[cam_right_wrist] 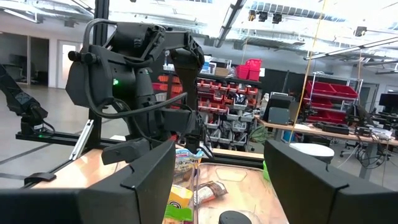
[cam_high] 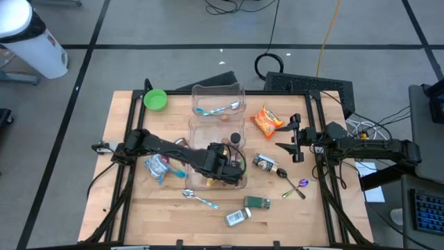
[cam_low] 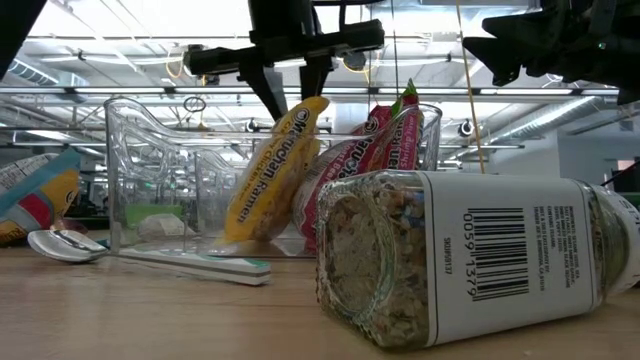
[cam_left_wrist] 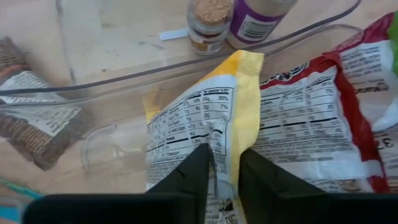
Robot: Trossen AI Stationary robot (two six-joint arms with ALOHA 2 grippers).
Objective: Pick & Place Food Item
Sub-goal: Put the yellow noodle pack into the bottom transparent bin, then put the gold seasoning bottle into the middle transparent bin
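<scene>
Ramen packet (cam_low: 268, 170) upright in near bin (cam_low: 150, 215), jar (cam_low: 470, 262) lying before it

Green bowl (cam_high: 155, 100), teal-handled spoon (cam_high: 201, 200), purple spoon (cam_high: 296, 188)

Bright overhead light; blurred foreground

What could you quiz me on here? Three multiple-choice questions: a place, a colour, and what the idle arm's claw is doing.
1. Where is the yellow ramen packet? A) on a plate B) in the clear bin C) on the floor
2. What colour is the bowl at a corner of the table? A) red B) blue C) green
3. The right claw is: A) open, empty B) shut on a spoon C) shut on a jar
Answers: B, it leans inside the bin's walls; C, green seen from above; A, fingers wide apart, nothing between.
</scene>
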